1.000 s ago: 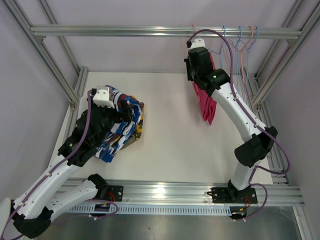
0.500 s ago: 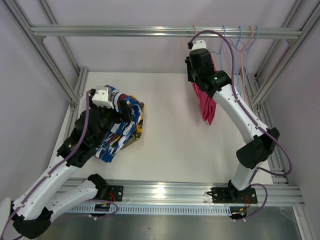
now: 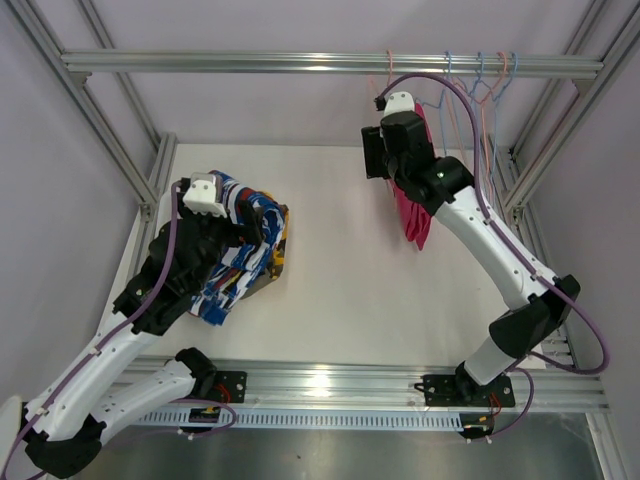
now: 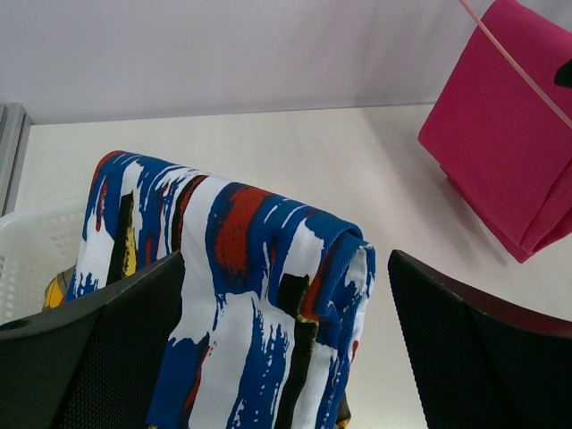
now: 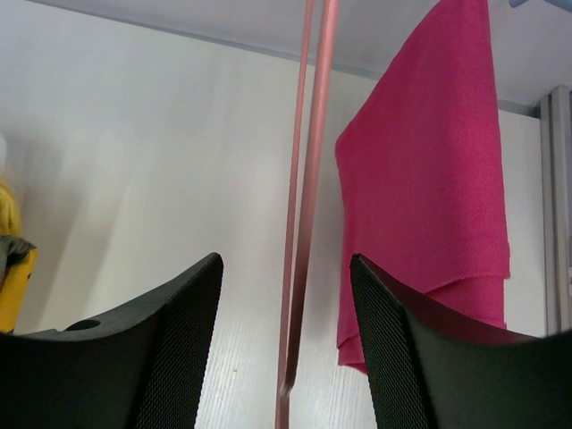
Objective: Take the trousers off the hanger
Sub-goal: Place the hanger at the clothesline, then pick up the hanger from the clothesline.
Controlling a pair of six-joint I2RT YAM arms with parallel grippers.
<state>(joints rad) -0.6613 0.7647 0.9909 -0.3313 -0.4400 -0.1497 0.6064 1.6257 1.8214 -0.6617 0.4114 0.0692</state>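
While pink trousers (image 5: 429, 179) hang at one o'clock, right claw (image 5: 286, 268) gapes astride the hanger (image 5: 308, 179); left claw (image 4: 286, 268) wide open over patterned trousers (image 4: 241, 268).

Top cam: fixed, high up behind the arm bases, looks down on the whole table (image 3: 340, 280). L wrist cam: rides left gripper (image 4: 286, 264), looks fwd past its jaws, close on blue-red-white trousers (image 4: 241, 268). R wrist cam: rides right gripper (image 5: 284, 259), v. close to pink hanger (image 5: 309, 197). All 3 views share magenta trousers (image 5: 429, 179).
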